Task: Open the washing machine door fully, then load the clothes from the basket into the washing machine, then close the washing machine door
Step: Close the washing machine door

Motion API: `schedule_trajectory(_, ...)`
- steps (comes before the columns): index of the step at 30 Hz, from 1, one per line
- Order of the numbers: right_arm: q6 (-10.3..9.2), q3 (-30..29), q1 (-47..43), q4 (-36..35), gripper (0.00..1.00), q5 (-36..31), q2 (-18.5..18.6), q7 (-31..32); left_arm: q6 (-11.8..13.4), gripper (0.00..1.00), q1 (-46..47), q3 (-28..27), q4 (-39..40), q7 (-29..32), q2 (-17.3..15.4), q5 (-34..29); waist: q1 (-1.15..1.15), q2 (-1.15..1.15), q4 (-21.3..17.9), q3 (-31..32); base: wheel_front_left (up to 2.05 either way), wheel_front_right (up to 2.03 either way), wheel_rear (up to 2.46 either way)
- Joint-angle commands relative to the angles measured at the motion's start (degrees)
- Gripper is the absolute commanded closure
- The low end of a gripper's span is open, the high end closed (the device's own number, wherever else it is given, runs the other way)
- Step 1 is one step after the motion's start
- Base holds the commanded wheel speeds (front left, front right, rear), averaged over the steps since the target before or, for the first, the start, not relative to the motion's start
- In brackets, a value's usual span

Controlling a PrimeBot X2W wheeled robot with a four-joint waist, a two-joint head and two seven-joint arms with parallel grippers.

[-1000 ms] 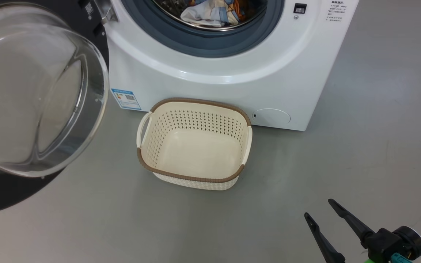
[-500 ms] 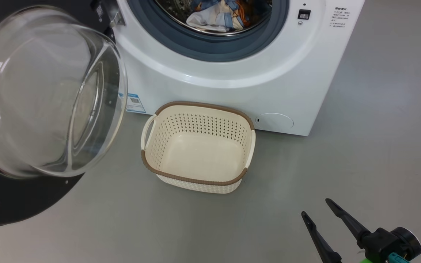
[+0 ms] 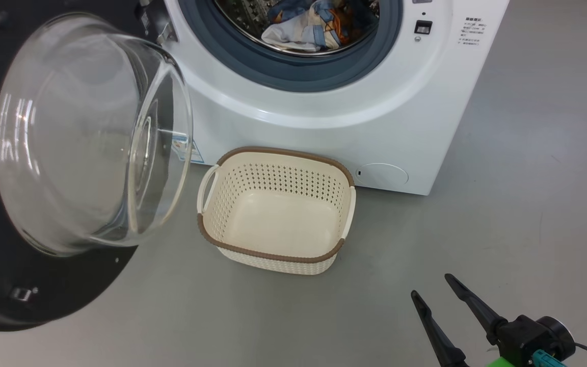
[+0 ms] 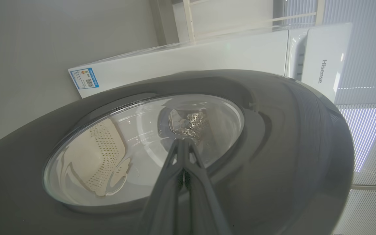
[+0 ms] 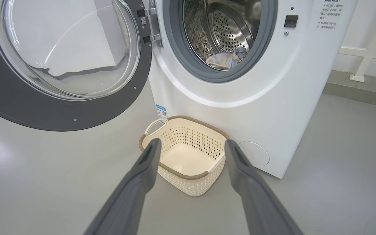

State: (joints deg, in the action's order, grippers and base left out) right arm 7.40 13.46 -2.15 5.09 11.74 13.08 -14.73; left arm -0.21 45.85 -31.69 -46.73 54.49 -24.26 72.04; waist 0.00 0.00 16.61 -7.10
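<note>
Loading looks done, so the step in hand is closing. The basket [image 3: 273,255] sits empty on the floor [image 3: 502,229], just in front of the washing machine [image 3: 375,117]. The clothes [image 3: 309,25] lie inside the steel drum [image 5: 230,29]. The washing machine door [image 3: 84,153] stands wide open on its left-side hinge.

The left end effector [image 4: 182,142] has its fingers pressed together on nothing, tips at the door's outer face by the glass; contact can't be confirmed. The right end effector [image 3: 430,284] has its fingers spread and empty, high above the floor, well apart from the basket.

Next move, as a judgement: push the door through its arc until it latches, keeping it from clipping the basket and keeping the fabric off the seal.
</note>
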Motion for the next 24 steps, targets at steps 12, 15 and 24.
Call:
schedule_trajectory(12,0.09,0.8,2.5,-0.6,0.0,1.0,-1.9,-0.3,7.5,1.0,-4.5,3.0,21.2,7.2,5.3,1.6,0.0,0.0,-1.9,0.2,0.0,0.0,0.0)
schedule_trajectory(15,0.09,0.8,2.6,-0.5,0.0,1.0,-2.4,-0.3,8.9,1.0,-5.0,3.2,25.3,6.8,8.3,2.3,0.0,0.0,-2.5,0.7,0.0,0.0,0.0)
schedule_trajectory(24,0.09,0.5,2.3,-0.2,0.0,1.0,-3.4,-0.3,10.9,1.0,-6.9,6.7,31.5,4.1,17.0,1.5,0.0,0.0,-4.3,2.7,0.0,0.0,0.0)
